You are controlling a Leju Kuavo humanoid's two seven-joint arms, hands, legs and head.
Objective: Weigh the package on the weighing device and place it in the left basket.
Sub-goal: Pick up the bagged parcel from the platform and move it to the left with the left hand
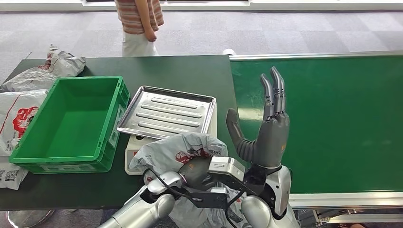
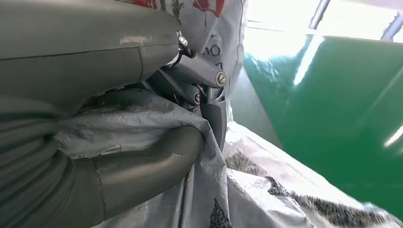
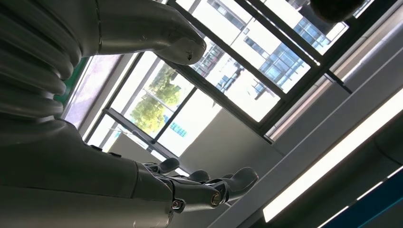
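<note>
My left hand (image 1: 197, 173): gripping the grey package (image 1: 183, 149), held at the scale's (image 1: 135, 145) near edge, beside the green basket (image 1: 71, 118). My right hand (image 1: 266, 128): raised, fingers spread, holding nothing.

1. Basket (image 1: 71, 123): on the table (image 1: 190, 71), left side.
2. Scale (image 1: 138, 147): just right of the basket, touching or nearly so; a tray (image 1: 166, 113) lies on top.
3. Package (image 1: 180, 149): at the table's near edge, in front of the tray, held in the left hand (image 1: 190, 173).
4. Spare bags (image 1: 28, 90): left of and behind the basket.
5. Conveyor (image 1: 332, 118): right of the table, abutting it.
6. Right hand (image 1: 266, 128): raised over the conveyor's left part.
7. Person (image 1: 139, 23): behind the table's far edge.
</note>
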